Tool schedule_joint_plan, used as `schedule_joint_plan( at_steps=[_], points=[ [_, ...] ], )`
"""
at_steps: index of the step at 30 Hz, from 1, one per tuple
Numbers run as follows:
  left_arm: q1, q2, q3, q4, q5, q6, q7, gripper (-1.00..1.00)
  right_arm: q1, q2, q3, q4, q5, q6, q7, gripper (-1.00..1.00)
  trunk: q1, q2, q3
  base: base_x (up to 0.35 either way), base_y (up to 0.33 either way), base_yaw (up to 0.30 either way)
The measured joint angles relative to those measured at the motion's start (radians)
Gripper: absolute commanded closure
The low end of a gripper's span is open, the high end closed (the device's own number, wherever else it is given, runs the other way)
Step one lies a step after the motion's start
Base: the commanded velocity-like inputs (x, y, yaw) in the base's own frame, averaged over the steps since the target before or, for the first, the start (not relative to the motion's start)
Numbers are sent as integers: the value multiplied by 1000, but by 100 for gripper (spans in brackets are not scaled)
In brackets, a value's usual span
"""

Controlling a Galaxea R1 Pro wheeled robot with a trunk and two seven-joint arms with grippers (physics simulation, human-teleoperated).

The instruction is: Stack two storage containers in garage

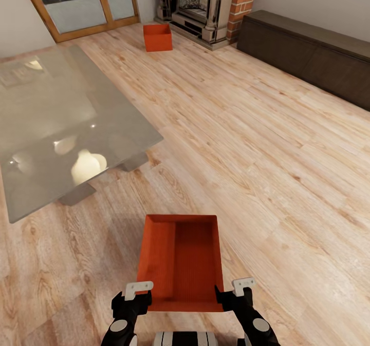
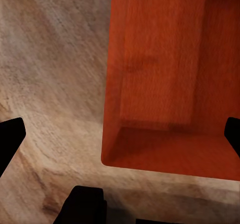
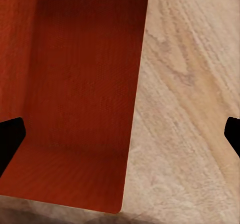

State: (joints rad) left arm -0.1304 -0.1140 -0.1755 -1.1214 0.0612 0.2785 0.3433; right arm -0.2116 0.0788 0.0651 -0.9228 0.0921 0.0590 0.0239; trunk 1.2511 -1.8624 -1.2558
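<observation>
One orange-red storage container (image 1: pixel 180 258) sits open-topped right in front of me on the light wood-plank flooring of the living room (image 1: pixel 267 146). My left gripper (image 1: pixel 137 293) is open at its near left corner, and in the left wrist view the fingers straddle the container's side wall (image 2: pixel 111 84). At the near right corner my right gripper (image 1: pixel 234 292) is open too, straddling the other side wall (image 3: pixel 137 84). The bin rests on the planks. A second storage container (image 1: pixel 157 37) stands far off on the planks by the fireplace.
A low glass-topped table (image 1: pixel 67 125) stands to the left. The brick-sided fireplace (image 1: pixel 205 7) is at the far end, a long dark low cabinet (image 1: pixel 308 48) lines the right wall, and wood-framed glass doors (image 1: pixel 82 2) are at the far left.
</observation>
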Motion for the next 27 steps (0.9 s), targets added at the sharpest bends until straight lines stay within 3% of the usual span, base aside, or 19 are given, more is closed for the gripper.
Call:
schedule_joint_plan(
  at_steps=[5,20,27],
  points=[
    [0,0,0,0,0,1,-1,-100,0,0,0,0,-1,1,0,-100,19,-35,-16,0,0,0],
    [0,0,0,0,1,0,0,-100,0,0,0,19,-4,0,1,-100,19,-35,-16,0,0,0],
    [0,0,0,0,1,0,-1,-100,-8,1,-1,45,-4,-1,1,-100,31,-56,-25,0,0,0]
  ],
)
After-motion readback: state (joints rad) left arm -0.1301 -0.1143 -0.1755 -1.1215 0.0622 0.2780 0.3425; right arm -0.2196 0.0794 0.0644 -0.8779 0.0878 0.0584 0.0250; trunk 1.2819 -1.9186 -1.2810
